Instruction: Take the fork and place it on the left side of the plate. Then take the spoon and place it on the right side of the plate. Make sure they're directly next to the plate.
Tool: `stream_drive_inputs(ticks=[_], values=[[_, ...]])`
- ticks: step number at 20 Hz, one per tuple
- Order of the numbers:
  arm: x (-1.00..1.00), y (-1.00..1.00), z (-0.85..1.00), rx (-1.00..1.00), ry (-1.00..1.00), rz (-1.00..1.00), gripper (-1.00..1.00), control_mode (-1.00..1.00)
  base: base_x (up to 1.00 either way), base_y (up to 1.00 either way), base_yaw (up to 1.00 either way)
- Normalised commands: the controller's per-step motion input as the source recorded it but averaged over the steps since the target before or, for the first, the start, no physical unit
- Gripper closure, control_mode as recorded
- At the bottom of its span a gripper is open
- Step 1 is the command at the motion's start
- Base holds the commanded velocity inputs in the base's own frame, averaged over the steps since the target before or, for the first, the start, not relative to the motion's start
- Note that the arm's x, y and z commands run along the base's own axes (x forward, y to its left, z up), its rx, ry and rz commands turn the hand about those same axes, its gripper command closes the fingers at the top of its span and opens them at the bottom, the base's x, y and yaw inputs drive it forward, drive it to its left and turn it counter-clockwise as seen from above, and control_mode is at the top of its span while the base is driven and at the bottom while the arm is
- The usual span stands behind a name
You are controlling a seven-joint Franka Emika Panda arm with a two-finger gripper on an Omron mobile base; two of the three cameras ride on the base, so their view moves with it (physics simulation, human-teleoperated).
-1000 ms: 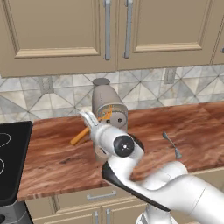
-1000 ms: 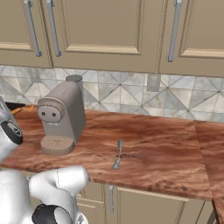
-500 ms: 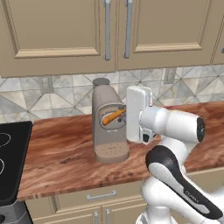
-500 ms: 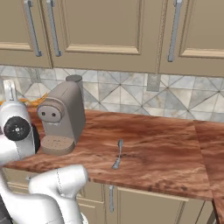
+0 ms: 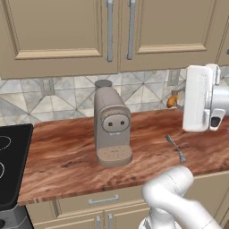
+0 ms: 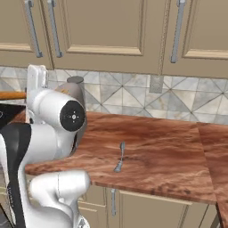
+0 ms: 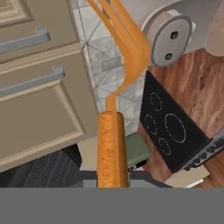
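Orange plastic is seen held in the gripper [image 7: 113,186]: the fork [image 7: 114,109] is pinched narrowly at its handle, tines pointing away from the hand, carried high above the wooden counter [image 5: 67,152]. The metal spoon [image 5: 175,147] lies flat on the counter, well right of the coffee machine [image 5: 111,129]. The plate cannot be located. With so little handle gripped, the fork could be swung loose or rotated during a wide arm sweep, and it could be knocked against the cabinet doors [image 7: 39,87] or the coffee machine.
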Motion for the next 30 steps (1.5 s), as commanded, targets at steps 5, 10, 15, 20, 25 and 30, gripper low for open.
stream_drive_inputs(ticks=[5,10,15,20,25,30], values=[[0.00,-0.45,-0.73,-0.11,-0.12,0.05,1.00,-1.00,0.00,0.00,0.00],[0.00,-0.07,-0.66,-0.13,-0.22,0.02,1.00,-1.00,0.00,0.00,0.00],[0.00,0.00,-0.23,-0.01,-0.17,0.00,1.00,-1.00,0.00,0.00,0.00],[0.00,0.00,-0.14,0.00,-0.11,0.00,1.00,-1.00,0.00,0.00,0.00],[0.00,0.00,-0.13,-0.01,-0.05,0.00,1.00,-1.00,0.00,0.00,0.00],[0.00,0.00,0.00,0.00,0.00,0.00,1.00,1.00,-0.27,0.00,0.10]])
